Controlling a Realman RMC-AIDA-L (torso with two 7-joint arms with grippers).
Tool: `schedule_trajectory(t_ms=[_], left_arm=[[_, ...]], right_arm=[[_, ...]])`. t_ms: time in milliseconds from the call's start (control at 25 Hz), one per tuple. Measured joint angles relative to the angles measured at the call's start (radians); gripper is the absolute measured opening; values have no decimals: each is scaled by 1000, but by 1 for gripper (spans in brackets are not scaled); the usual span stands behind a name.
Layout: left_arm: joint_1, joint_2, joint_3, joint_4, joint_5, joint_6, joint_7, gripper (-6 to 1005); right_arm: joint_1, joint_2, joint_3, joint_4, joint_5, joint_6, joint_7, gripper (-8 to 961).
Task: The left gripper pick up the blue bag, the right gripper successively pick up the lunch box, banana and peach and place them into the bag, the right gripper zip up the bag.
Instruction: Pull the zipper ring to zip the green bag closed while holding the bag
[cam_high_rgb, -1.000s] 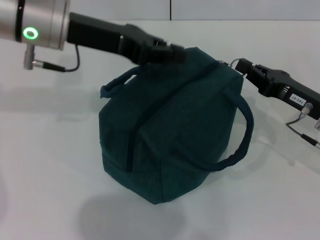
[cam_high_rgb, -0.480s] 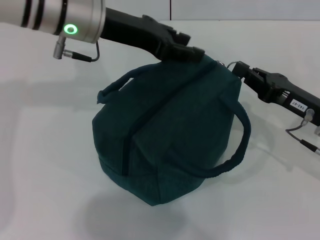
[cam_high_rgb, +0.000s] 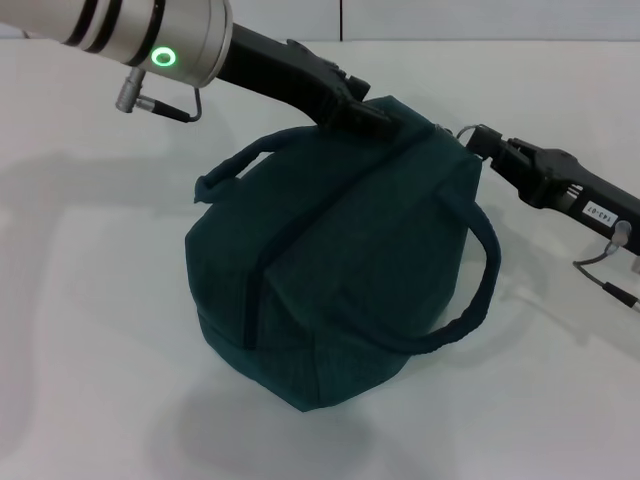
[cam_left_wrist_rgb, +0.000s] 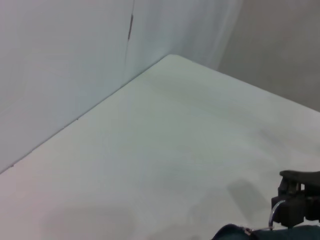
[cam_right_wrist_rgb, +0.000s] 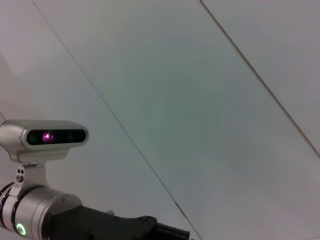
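The blue bag stands in the middle of the white table, its zip line running over the top and looking closed. My left gripper sits on the bag's top far edge and looks shut on the fabric there. My right gripper is at the bag's right upper corner, shut on the small metal zip pull. The left wrist view shows the right gripper, the zip pull ring and a sliver of the bag. The lunch box, banana and peach are not in view.
The bag's two handles hang loose, one at the left and one looping out at the right. Bare white table surrounds the bag. The right wrist view shows my left wrist camera and left arm.
My left arm has swung right along the bag's top. The bag has shifted slightly to the left. My right gripper has stayed at the bag's right corner.
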Motion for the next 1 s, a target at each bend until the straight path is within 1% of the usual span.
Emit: schedule_trajectory(t_ms=[40, 440, 680, 880, 1000], left_arm=[[-1, 0, 0, 0, 6, 0, 1, 697], [-4, 2, 11, 10, 16, 6, -2, 501], [-5, 0, 11, 11, 11, 24, -2, 281], [-11, 0, 11, 11, 7, 33, -2, 194], [-12, -1, 10, 11, 4, 35, -3, 178]], right_arm=[[-3, 0, 2, -1, 0, 0, 0, 123], [-9, -3, 26, -9, 6, 0, 0, 126], [-11, -4, 44, -1, 32, 11, -5, 128], [-7, -5, 45, 0, 34, 42, -14, 130], [-3, -5, 40, 0, 32, 58, -15, 130]])
